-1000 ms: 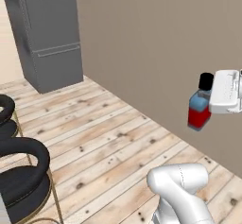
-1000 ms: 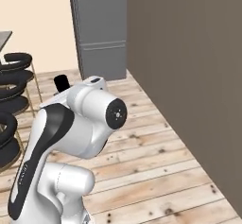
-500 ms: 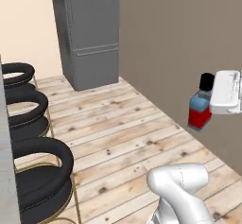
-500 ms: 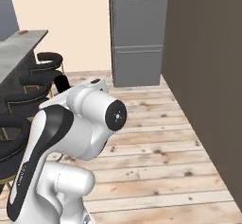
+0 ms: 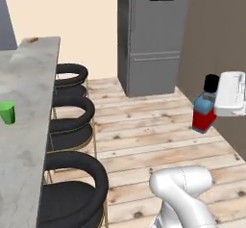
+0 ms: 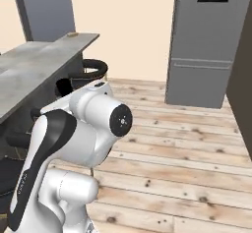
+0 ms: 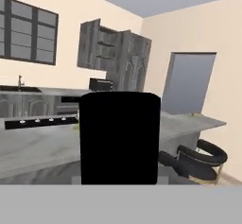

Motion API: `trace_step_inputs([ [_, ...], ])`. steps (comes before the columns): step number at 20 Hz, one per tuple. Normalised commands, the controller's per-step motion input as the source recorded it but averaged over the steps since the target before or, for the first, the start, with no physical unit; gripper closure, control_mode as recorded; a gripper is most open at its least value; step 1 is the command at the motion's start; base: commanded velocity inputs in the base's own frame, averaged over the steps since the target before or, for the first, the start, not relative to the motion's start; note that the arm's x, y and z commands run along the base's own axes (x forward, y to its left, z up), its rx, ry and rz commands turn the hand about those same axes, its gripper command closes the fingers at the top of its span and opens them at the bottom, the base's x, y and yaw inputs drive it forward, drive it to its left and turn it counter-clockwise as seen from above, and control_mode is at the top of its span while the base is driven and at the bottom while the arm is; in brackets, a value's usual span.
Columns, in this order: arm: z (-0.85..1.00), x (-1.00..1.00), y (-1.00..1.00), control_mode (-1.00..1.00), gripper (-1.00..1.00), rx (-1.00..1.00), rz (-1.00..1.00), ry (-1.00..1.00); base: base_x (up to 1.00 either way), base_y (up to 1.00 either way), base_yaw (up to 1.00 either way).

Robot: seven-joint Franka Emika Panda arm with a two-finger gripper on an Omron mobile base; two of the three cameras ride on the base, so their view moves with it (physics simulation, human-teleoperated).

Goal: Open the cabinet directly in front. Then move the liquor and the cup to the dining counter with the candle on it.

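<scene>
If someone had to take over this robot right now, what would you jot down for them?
Gripper: shut on the liquor bottle, held upright in the air above the wood floor.
Cup: already standing on the marble dining counter.
Cabinet: doors open, seen across the kitchen in the hand view.
Candle: I cannot spot it in these pictures.
Done: cabinet opened, cup delivered, bottle picked up.
Left: bring the bottle over to the dining counter, past the black stools, set it down near the cup and let go.

Liquor (image 5: 205,114) upright in hand (image 5: 216,107); green cup (image 5: 7,112) on marble dining counter (image 5: 29,126)
</scene>
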Motion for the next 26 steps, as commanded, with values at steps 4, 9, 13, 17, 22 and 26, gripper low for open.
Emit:
trace_step_inputs([
  [4,0.00,0.00,0.00,1.00,1.00,0.00,0.00,0.00,0.99,0.00,0.49],
  [9,0.00,0.00,0.00,1.00,1.00,0.00,0.00,0.00,0.68,0.00,0.55],
  [13,0.00,0.00,0.00,1.00,1.00,0.00,0.00,0.00,0.14,0.01,0.64],
  [17,0.00,0.00,0.00,1.00,1.00,0.00,0.00,0.00,0.19,0.01,0.67],
  [22,0.00,0.00,0.00,1.00,1.00,0.00,0.00,0.00,0.38,0.00,0.67],
  [26,0.00,0.00,0.00,1.00,1.00,0.00,0.00,0.00,0.43,0.00,0.64],
])
